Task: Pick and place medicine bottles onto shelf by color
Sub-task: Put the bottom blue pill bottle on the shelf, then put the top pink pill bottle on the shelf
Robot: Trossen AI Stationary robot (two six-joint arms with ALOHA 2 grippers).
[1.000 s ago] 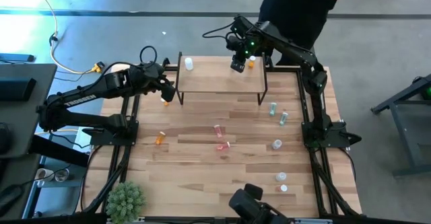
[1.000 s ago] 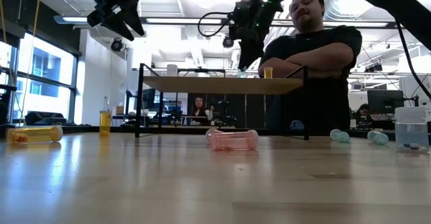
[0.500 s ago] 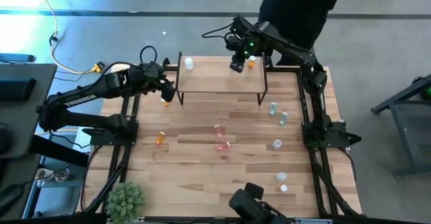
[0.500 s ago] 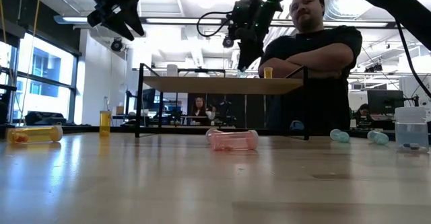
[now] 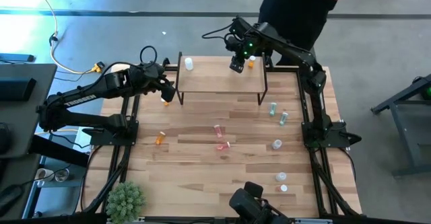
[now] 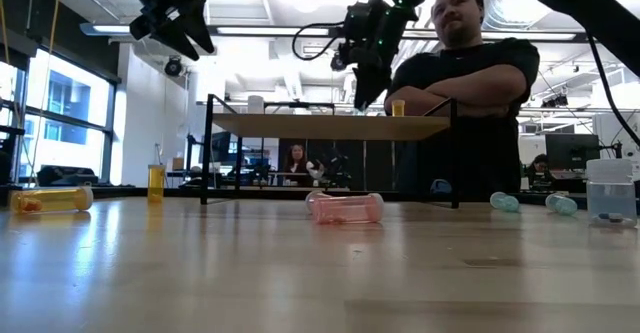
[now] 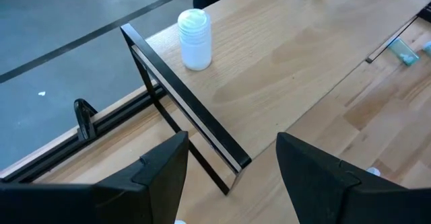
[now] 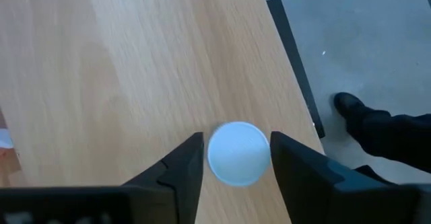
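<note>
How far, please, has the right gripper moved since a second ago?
Yes, slightly: the right gripper has shifted a little above the small light-wood shelf, toward its far edge.

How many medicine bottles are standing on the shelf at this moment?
2. On the shelf: a white bottle at its left end and an orange bottle with a white cap near its right end, at the right gripper.

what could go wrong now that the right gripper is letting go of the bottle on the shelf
1. The right gripper has its fingers close on both sides of the white-capped bottle, so lifting off at an angle could tip it.
2. That bottle stands near the back edge of the shelf; a nudge might send it off toward the floor.
3. The left gripper hangs open beside the shelf's left end, close to its black frame, and could bump it when it moves.
</note>
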